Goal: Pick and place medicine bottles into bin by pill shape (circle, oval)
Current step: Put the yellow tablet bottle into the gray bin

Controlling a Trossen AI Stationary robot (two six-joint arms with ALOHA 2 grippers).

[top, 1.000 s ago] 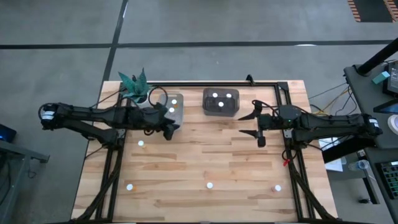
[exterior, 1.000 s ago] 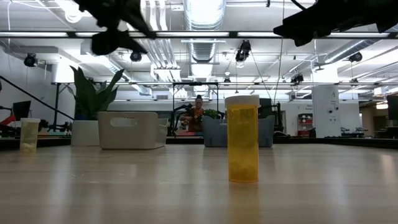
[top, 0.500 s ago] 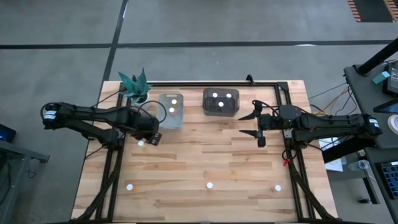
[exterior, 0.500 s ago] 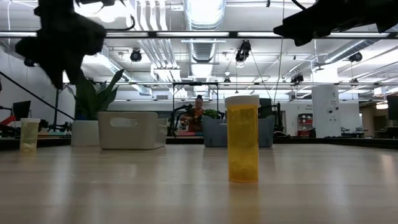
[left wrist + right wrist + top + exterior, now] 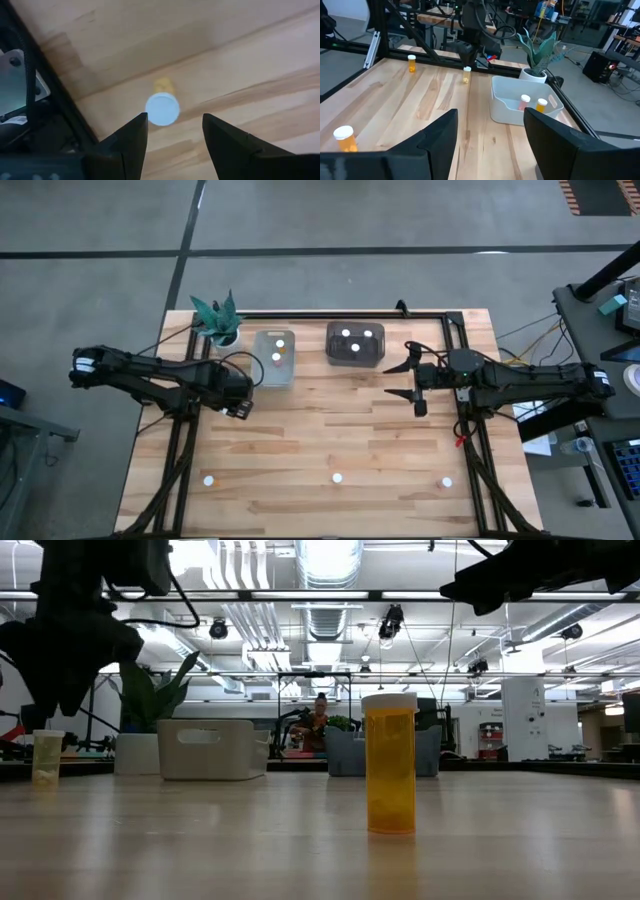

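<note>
Standing upright, cap up, the bottle (image 5: 162,109) sits between open jaws.

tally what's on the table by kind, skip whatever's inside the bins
bottles: 4 (the last one sits under the open left tool)
bins: 2
plant: 1
Total: 7
</note>
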